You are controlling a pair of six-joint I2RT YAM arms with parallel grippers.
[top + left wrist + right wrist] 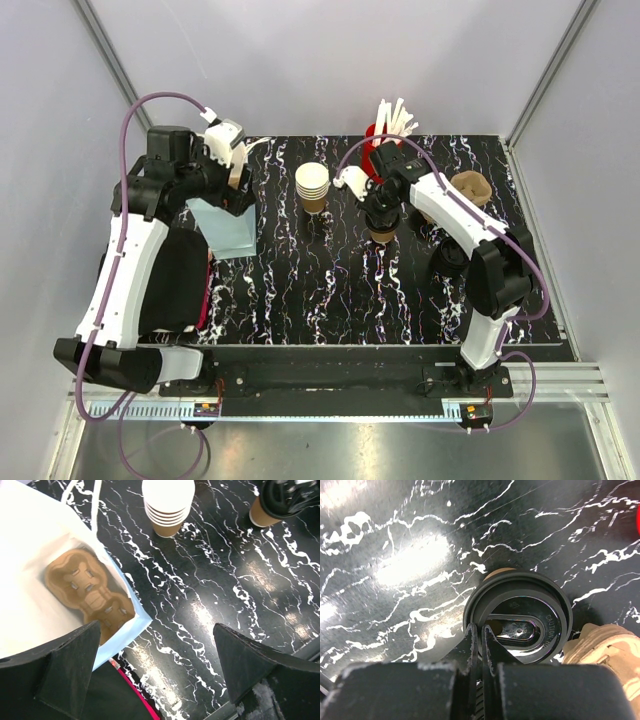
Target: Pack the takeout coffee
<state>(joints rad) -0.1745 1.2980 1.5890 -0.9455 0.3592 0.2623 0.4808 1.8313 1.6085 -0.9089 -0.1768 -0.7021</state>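
1. Takeout coffee, black lid on, stands on the table, well apart from the bag.
2. Right tool closed tight at the lid's near rim; cannot tell if it grips.
3. Left tool wide open and empty over the white bag, cup carrier inside.
4. Left to do: coffee into the carrier.

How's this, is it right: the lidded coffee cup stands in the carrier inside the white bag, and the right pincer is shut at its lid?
Not quite. The coffee cup stands on the table, not in the bag; the left wrist view shows the carrier there empty. The right pincer is indeed shut at the lid.
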